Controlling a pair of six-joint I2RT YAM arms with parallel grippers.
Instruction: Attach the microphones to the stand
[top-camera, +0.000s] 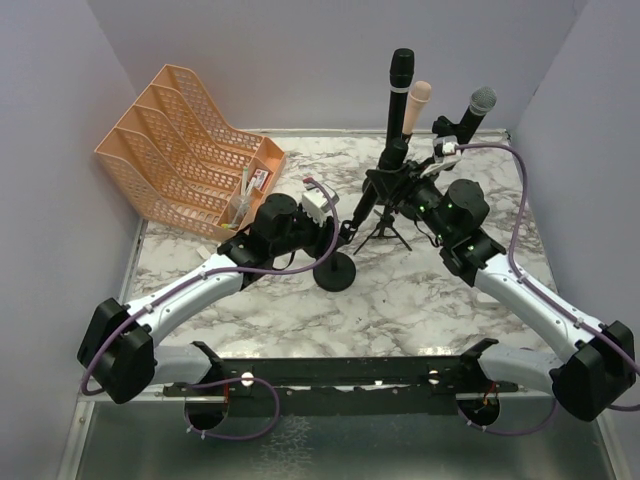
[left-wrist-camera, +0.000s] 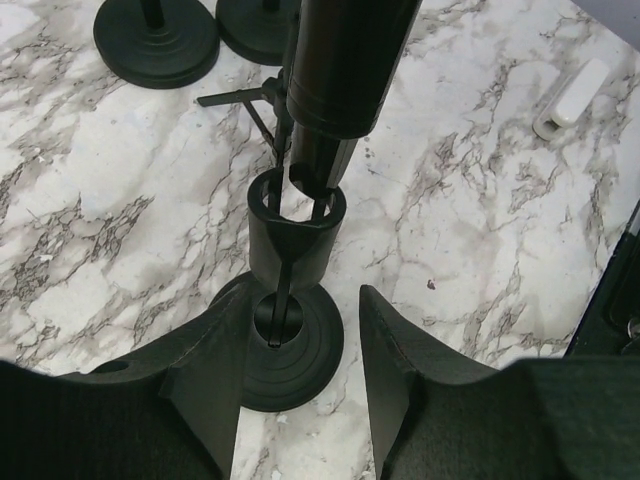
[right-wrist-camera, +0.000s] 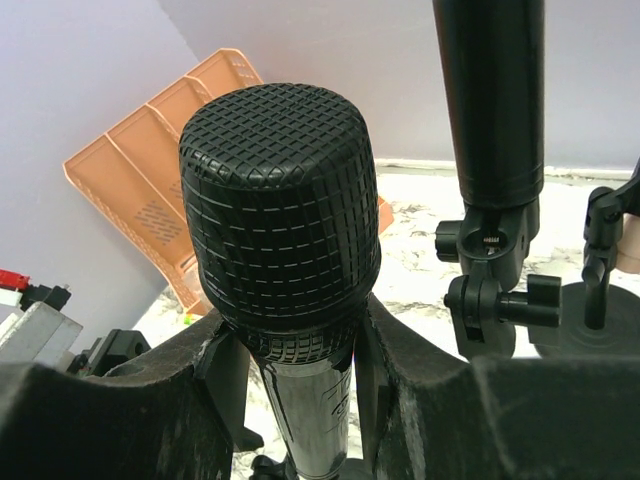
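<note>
- Right pincer (right-wrist-camera: 300, 345): closed on the black microphone (right-wrist-camera: 280, 210), which I grip on the barrel just under its mesh head, head up and tail pointing down.
- Left pincer (left-wrist-camera: 300, 296): jaws part-way apart and holding nothing. It hovers just short of the clip (left-wrist-camera: 296, 235), and its fingers (left-wrist-camera: 200, 390) frame the round foot of the stand (left-wrist-camera: 300, 375) on the worktop (left-wrist-camera: 100, 250).
- Task's thing: the tail of the held microphone meets the mouth of the clip, tilted a little off the clip's line. How deep it has entered I cannot tell.
- Other microphones: the tall black microphone (top-camera: 401, 70), the pink microphone (top-camera: 419, 95) and the grey-headed microphone (top-camera: 482, 100) stand raised at the back of the worktop, apparently mounted on their own stands.
- Step in hand (judgement): seating the last of the four microphones. The task looks most of the way done.
- Next move (judgement): I should line the barrel up with the clip, then press down along it until the barrel wedges. The stand looks light, so my left pincer may need to close on the clip or the post to steady it against the push.
- Background: an orange file rack (top-camera: 190, 140) at the far left, and a small white block (left-wrist-camera: 572, 97) lying on the worktop, well apart from the stand.
</note>
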